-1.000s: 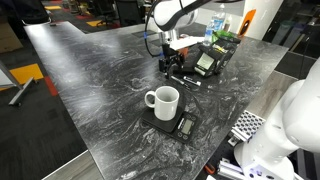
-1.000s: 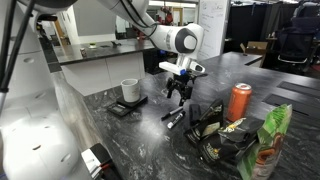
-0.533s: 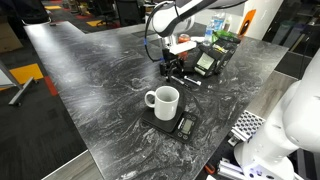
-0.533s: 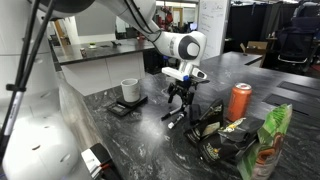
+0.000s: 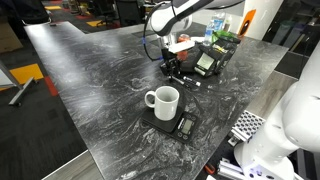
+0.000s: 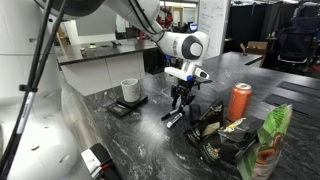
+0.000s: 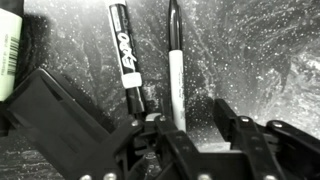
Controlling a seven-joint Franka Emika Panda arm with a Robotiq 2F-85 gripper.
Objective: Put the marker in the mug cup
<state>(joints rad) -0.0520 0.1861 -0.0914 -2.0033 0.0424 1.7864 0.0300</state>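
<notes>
Marble counter (image 5: 90,70); only wrist view shows marker (image 7: 176,70) inside spread gripper (image 7: 187,120).

Gripper (image 6: 180,102) lower, closer to the table (image 6: 140,140).

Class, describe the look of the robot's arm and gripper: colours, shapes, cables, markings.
The arm is glossy white, built of rounded tubular segments, with a dark circular cap on one joint. A thin black cable loops beside the wrist. The gripper is black, with two jointed, linkage-style fingers. No markings are legible.
</notes>
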